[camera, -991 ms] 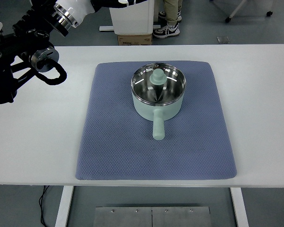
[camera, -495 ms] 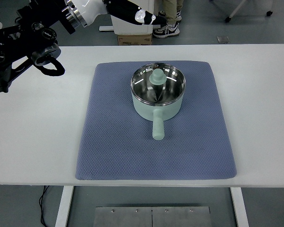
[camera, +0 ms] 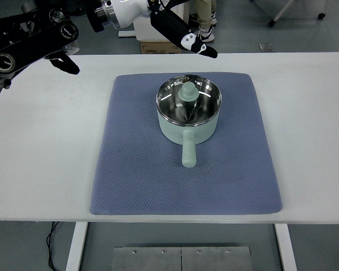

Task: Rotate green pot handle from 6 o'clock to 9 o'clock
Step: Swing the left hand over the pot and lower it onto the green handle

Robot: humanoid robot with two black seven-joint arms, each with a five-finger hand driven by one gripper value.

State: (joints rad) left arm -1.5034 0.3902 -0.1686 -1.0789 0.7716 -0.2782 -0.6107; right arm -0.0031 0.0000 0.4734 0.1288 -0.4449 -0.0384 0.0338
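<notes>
A pale green pot point(camera: 189, 113) with a shiny steel inside stands on the far half of a blue mat point(camera: 135, 169). Its green handle point(camera: 188, 151) points straight toward me, at 6 o'clock. A green lid knob point(camera: 187, 93) shows inside the rim. My left hand point(camera: 39, 45), black and mechanical, hangs high over the table's far edge, well clear of the pot. Its fingers are stretched out and hold nothing. Its white body point(camera: 127, 10) and a black arm segment point(camera: 183, 35) run along the top edge. The right arm is out of sight.
The mat lies on a white table point(camera: 39, 158), with bare tabletop on both sides of it. Beyond the far edge stand a cardboard box point(camera: 161, 47) and a person's sneakers point(camera: 202, 35) on the floor.
My left hand has swung to the right and turned. The black arm segment has moved along with it at the top. The pot has not moved.
</notes>
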